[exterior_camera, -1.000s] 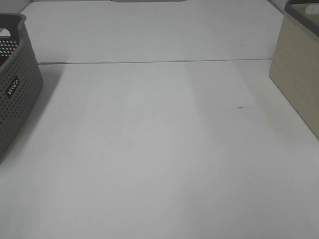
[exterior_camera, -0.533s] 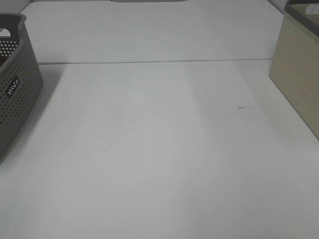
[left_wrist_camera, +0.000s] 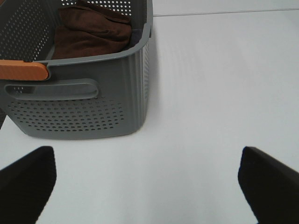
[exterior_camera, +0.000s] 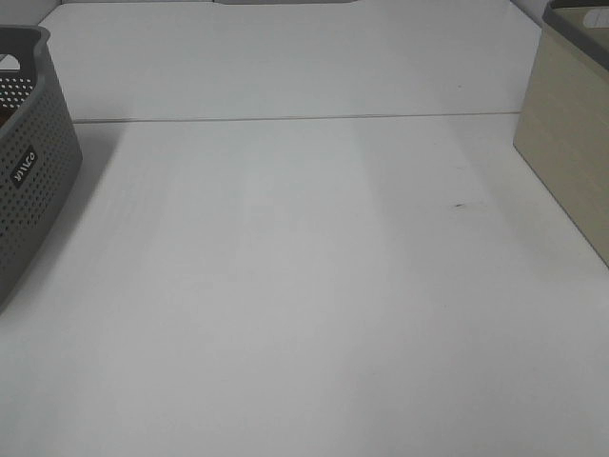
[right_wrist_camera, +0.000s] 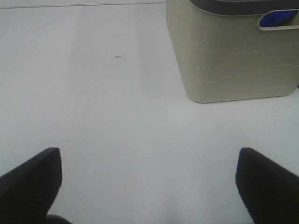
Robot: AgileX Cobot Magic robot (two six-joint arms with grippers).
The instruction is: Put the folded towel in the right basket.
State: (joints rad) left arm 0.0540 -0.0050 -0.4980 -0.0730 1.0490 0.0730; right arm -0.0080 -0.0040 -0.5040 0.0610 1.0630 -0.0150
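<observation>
White tabletop [exterior_camera: 304, 286] fills the exterior high view, with a thin seam running across it toward the far edge.

Left gripper [left_wrist_camera: 147, 184]: released, its two dark fingers [left_wrist_camera: 25, 179] spread wide apart above bare tabletop, holding nothing. Just beyond it stands the grey perforated basket [left_wrist_camera: 88, 93], which sits at the left edge of the tabletop [exterior_camera: 29, 171]. An orange handle grip [left_wrist_camera: 23, 70] is fitted on the basket's near rim. The folded towel [left_wrist_camera: 91, 30], dark brown, lies inside this grey basket, against its far wall.

Right gripper [right_wrist_camera: 149, 184]: released, its fingers [right_wrist_camera: 268, 182] likewise spread wide over bare tabletop, holding nothing. Beyond it stands the beige basket [right_wrist_camera: 233, 56], at the right edge of the tabletop [exterior_camera: 571, 143]. It has a dark grey rim and a blue handle grip [right_wrist_camera: 278, 18]. A small dark mark [right_wrist_camera: 120, 56] shows on the tabletop well apart from the beige basket.
</observation>
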